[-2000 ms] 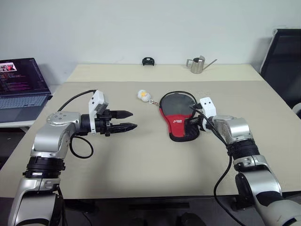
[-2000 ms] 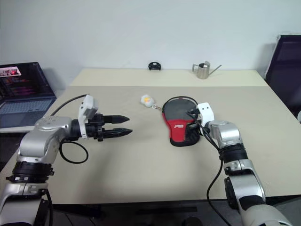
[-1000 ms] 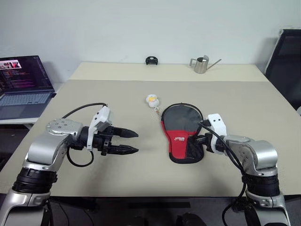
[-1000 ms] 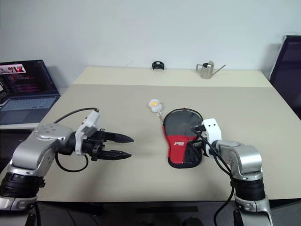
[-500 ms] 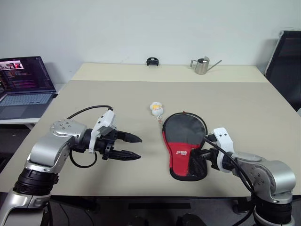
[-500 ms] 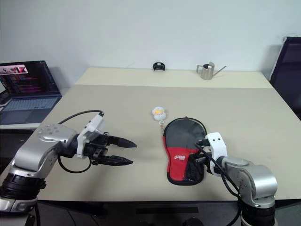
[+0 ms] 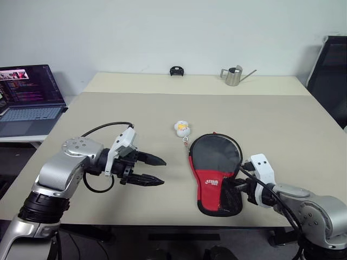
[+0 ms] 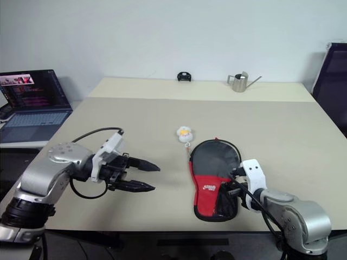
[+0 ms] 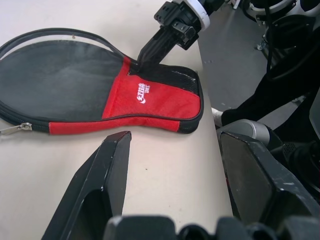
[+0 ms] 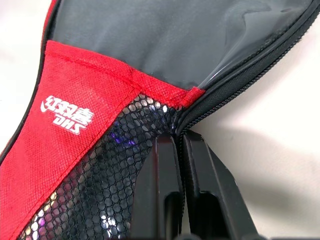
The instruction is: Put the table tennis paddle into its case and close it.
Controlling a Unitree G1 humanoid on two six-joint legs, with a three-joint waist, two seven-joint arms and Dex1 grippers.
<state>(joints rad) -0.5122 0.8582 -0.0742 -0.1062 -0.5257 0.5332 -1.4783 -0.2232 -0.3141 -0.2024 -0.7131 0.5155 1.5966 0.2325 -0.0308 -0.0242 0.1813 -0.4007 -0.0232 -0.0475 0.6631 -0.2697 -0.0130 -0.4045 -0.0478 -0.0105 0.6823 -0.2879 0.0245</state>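
Note:
The case (image 7: 217, 162) lies flat near the table's front edge, its black round part away from me and its red panel and mesh pocket (image 10: 115, 165) toward me. My right gripper (image 7: 238, 185) is shut on the case's zipper edge, where the mesh pocket meets the red panel (image 10: 177, 137). My left gripper (image 7: 161, 171) hovers open to the left of the case, pointing at it with nothing between its fingers (image 9: 115, 165). The table tennis paddle is hidden. A small white-yellow charm (image 7: 182, 128) lies just beyond the case on a short chain.
A metal watering can (image 7: 232, 76) and a small black object (image 7: 175, 70) stand at the table's far edge. An open laptop (image 7: 27, 97) sits on a side table to the left. A black chair (image 7: 328, 76) is at the far right. The case's lower end is close to the front edge (image 7: 162, 223).
My right gripper has drawn back toward me, staying shut, and the case slid with it toward the front edge. The charm trailed along behind. My left gripper stayed open but moved toward me.

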